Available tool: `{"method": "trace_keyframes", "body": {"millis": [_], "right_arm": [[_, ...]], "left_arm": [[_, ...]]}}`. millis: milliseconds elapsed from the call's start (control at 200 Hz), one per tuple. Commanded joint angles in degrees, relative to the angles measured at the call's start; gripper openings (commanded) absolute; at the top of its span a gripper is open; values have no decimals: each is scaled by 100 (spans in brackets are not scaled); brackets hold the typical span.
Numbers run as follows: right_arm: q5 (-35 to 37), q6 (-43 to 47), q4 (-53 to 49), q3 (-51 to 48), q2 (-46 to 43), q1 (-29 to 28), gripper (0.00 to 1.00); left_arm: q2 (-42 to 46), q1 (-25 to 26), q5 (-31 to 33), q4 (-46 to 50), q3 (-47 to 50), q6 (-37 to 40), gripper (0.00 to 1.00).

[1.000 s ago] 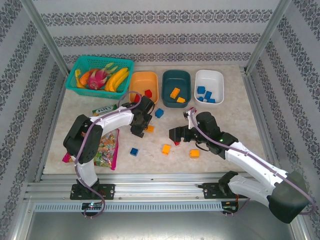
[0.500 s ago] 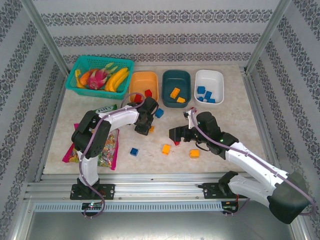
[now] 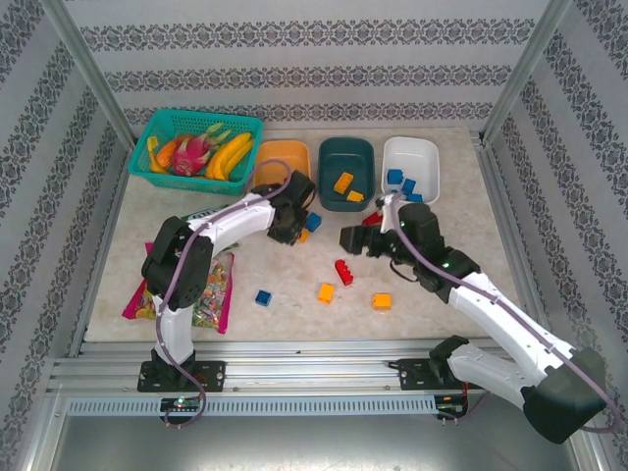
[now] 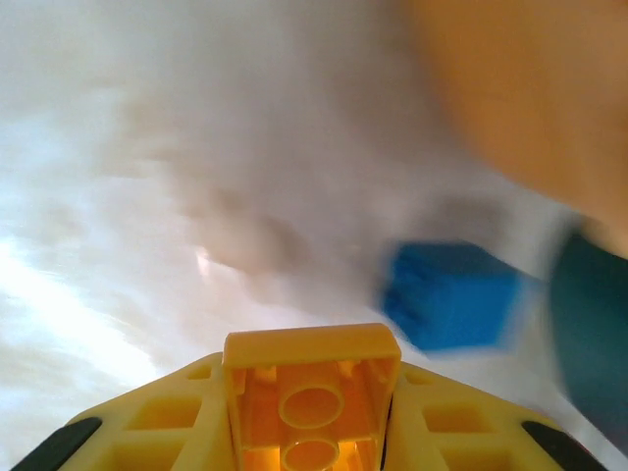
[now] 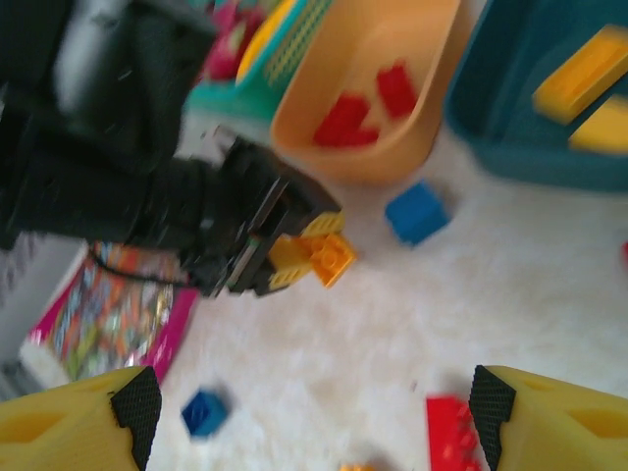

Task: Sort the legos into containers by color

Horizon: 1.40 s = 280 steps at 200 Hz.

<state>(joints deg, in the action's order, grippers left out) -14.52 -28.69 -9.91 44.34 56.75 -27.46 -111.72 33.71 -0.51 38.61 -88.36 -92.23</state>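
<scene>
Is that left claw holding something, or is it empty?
Holding: the left gripper is shut on an orange-yellow brick, which sits clamped between its fingers in the left wrist view.

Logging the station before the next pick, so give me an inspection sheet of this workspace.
Surface: pale stone-look table, nothing spilled seen.
Job's things: orange bowl holds red bricks, teal bowl orange ones, white bowl blue ones; loose bricks lie on the table.
Clutter: fruit basket, candy bag.
Claws: left claw shut on an orange brick; right claw open, empty.
Cables: cable along each arm.
Surroundings: patterned walls, metal frame.
</scene>
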Motion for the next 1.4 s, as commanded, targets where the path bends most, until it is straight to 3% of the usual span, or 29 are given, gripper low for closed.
{"method": "trace_keyframes", "body": {"millis": [0, 185, 385, 485, 605, 1394], "right_arm": [[352, -320, 87, 390, 41, 368, 84], [126, -653, 296, 942, 788, 891, 84], [114, -972, 607, 1341, 1389, 1118, 84], [56, -977, 592, 1411, 1513, 1144, 83], [45, -976, 524, 1286, 1464, 1163, 83], [-73, -1041, 307, 745, 1146, 1306, 84]], "left_arm": [[-260, 61, 190, 478, -1174, 1792, 25], [-1596, 40, 103, 592, -3309, 3535, 25], [-2830, -27, 51, 301, -5074, 4544, 22], [-3040, -40, 173, -172, -5196, 5010, 21], [-3261, -49, 363, -92, -5311, 5257, 21], [-4120, 134, 1332, -98, -5798, 5890, 24]]}}
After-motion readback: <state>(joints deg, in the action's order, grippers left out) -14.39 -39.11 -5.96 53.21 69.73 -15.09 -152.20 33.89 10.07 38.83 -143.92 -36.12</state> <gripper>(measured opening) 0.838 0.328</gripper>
